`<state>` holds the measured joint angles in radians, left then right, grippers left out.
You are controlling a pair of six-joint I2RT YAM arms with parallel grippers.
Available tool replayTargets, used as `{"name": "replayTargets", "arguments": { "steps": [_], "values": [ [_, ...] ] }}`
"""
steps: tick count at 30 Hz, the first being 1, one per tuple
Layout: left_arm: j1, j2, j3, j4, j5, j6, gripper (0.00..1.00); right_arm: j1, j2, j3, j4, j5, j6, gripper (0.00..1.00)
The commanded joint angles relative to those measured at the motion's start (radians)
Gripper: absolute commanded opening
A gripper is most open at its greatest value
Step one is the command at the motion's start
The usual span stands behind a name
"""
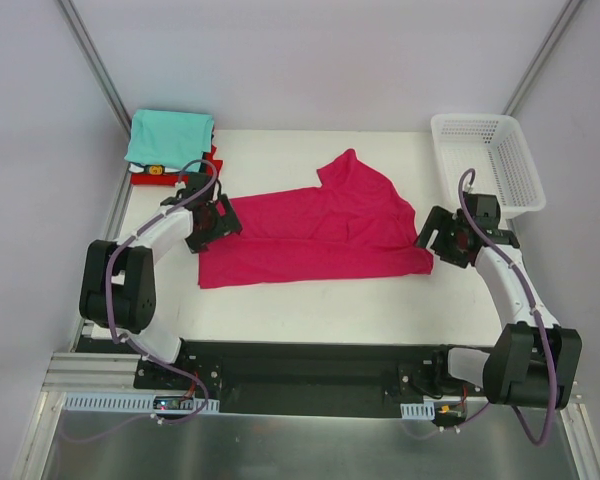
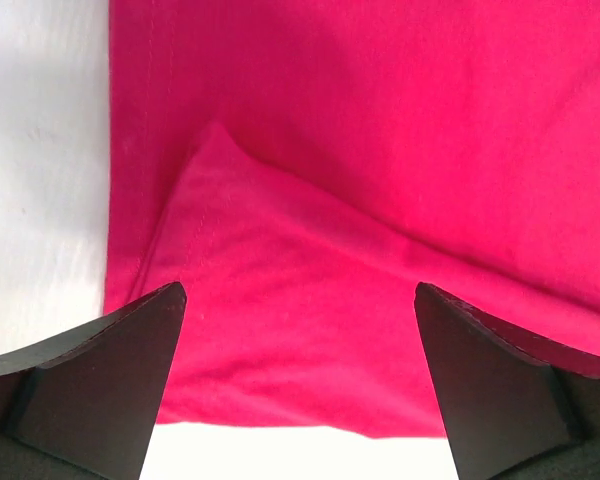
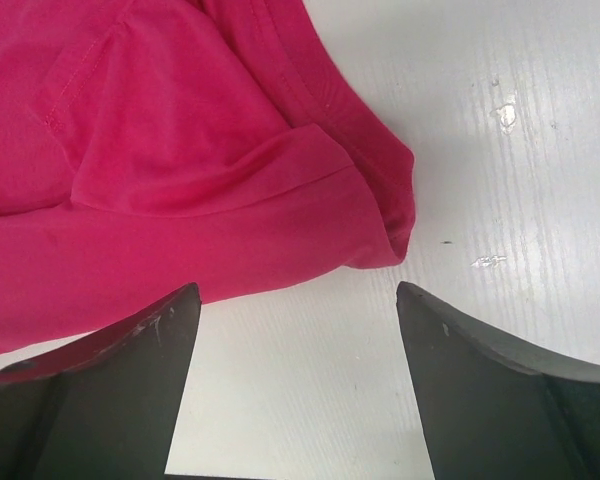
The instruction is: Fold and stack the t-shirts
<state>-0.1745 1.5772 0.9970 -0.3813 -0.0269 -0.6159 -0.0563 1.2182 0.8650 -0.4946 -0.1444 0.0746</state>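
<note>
The magenta t-shirt (image 1: 315,235) lay partly folded mid-table (image 1: 310,310), the left gripper (image 1: 220,221) and right gripper (image 1: 436,240) standing wide open and empty at its opposite ends; in my judgement, each should pinch both cloth layers squarely before lifting together.

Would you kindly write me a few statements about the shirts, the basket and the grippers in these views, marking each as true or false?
1. The magenta t-shirt lies spread on the table between the two arms. True.
2. The basket stands at the far left corner. False: it stands at the far right corner.
3. The left gripper is shut on the magenta t-shirt. False: it is open, its fingers apart over the cloth.
4. A folded teal t-shirt tops the stack at the far left. True.
5. The right gripper is open at the magenta t-shirt's right end. True.
</note>
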Motion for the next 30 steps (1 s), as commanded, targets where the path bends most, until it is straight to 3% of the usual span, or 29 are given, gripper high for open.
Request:
{"name": "replayTargets", "arguments": {
  "steps": [1, 7, 15, 19, 23, 29, 30],
  "values": [
    [0.024, 0.049, 0.090, 0.036, -0.045, 0.062, 0.99, 0.004, -0.036, -0.017, -0.018, -0.023, -0.012, 0.83],
    [0.055, 0.075, 0.115, 0.033, -0.137, 0.082, 0.97, 0.004, -0.026, -0.032, -0.015, -0.030, -0.019, 0.82],
    [0.093, 0.129, 0.118, 0.055, -0.104, 0.061, 0.92, 0.004, -0.031, -0.031, -0.018, -0.046, -0.022, 0.82],
    [0.101, 0.161, 0.129, 0.068, -0.088, 0.051, 0.83, 0.004, -0.043, -0.034, -0.019, -0.061, -0.021, 0.82],
    [0.102, 0.170, 0.135, 0.068, -0.077, 0.041, 0.66, 0.004, -0.048, -0.038, -0.022, -0.063, -0.027, 0.82],
    [0.102, 0.150, 0.121, 0.068, -0.087, 0.033, 0.60, 0.006, -0.036, -0.047, -0.013, -0.070, -0.021, 0.82],
    [0.102, 0.152, 0.120, 0.068, -0.088, 0.033, 0.55, 0.006, -0.037, -0.049, -0.013, -0.072, -0.021, 0.82]
  ]
}}
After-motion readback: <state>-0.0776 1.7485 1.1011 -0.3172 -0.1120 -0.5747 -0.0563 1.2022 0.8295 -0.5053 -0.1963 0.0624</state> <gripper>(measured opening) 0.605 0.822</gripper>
